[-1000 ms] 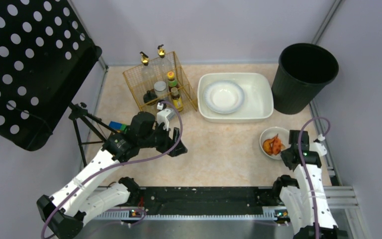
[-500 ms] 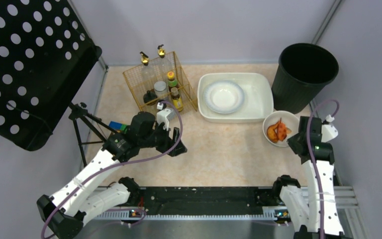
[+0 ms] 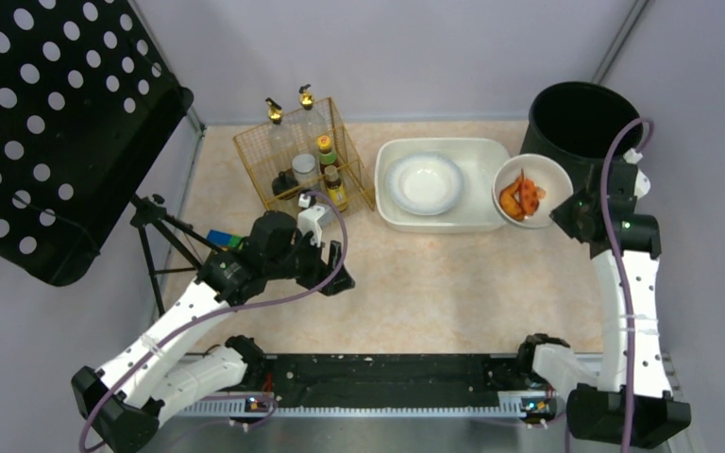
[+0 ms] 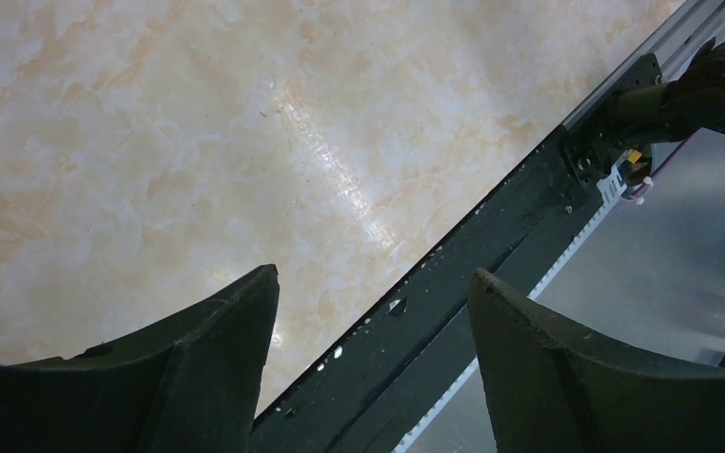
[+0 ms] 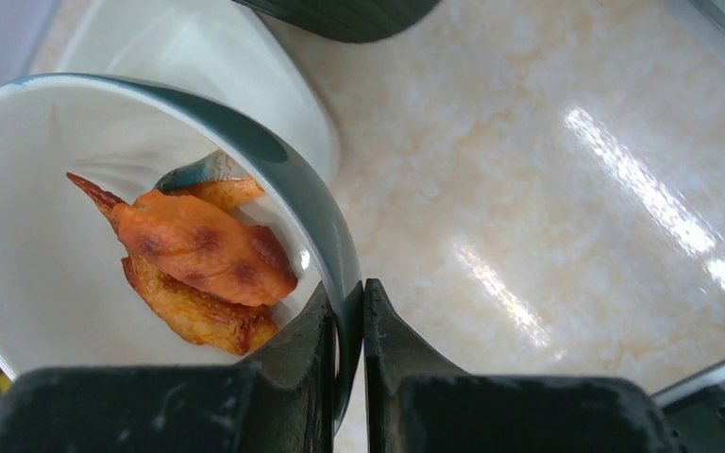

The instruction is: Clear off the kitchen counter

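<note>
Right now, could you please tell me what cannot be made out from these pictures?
- Top view: the inside of the black bin is too dark to judge.
- Top view: bottle labels in the wire basket are too small to read.
- Top view: a blue-green object is mostly hidden by the left arm.
- Right wrist view: the left edge cuts off the bowl.

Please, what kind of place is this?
Probably a mock kitchen set up for robot testing: a pale beige marble-patterned tabletop, a gold wire basket of condiment bottles, and a white rectangular tub holding a plate.
</note>
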Controlling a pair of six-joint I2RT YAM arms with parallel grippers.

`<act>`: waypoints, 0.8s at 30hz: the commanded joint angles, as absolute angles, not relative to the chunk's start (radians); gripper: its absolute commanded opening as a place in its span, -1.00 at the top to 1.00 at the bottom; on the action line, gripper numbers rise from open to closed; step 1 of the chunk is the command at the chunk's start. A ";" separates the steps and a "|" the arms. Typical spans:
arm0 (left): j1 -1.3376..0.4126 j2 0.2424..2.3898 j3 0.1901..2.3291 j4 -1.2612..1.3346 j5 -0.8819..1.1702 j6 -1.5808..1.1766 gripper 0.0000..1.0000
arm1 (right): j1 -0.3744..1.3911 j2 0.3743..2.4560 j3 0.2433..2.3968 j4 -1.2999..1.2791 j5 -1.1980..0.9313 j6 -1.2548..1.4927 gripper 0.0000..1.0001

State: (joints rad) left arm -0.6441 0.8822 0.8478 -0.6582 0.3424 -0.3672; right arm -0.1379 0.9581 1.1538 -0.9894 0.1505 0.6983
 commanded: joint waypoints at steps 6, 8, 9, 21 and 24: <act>-0.638 0.897 0.844 -0.638 0.337 -0.353 -0.56 | -0.138 1.180 1.606 -0.822 0.059 0.701 1.00; -0.637 0.899 0.844 -0.638 0.337 -0.353 -0.56 | -0.137 1.228 1.677 -0.831 0.069 0.711 1.00; -0.637 0.899 0.844 -0.638 0.336 -0.353 -0.56 | -0.138 1.251 1.708 -0.832 0.068 0.720 1.00; -0.635 0.901 0.842 -0.638 0.342 -0.353 -0.56 | -0.146 1.568 2.216 -0.954 0.282 0.759 1.00; -0.635 0.901 0.844 -0.642 0.334 -0.351 -0.56 | -0.169 1.647 2.366 -1.006 0.316 0.756 1.00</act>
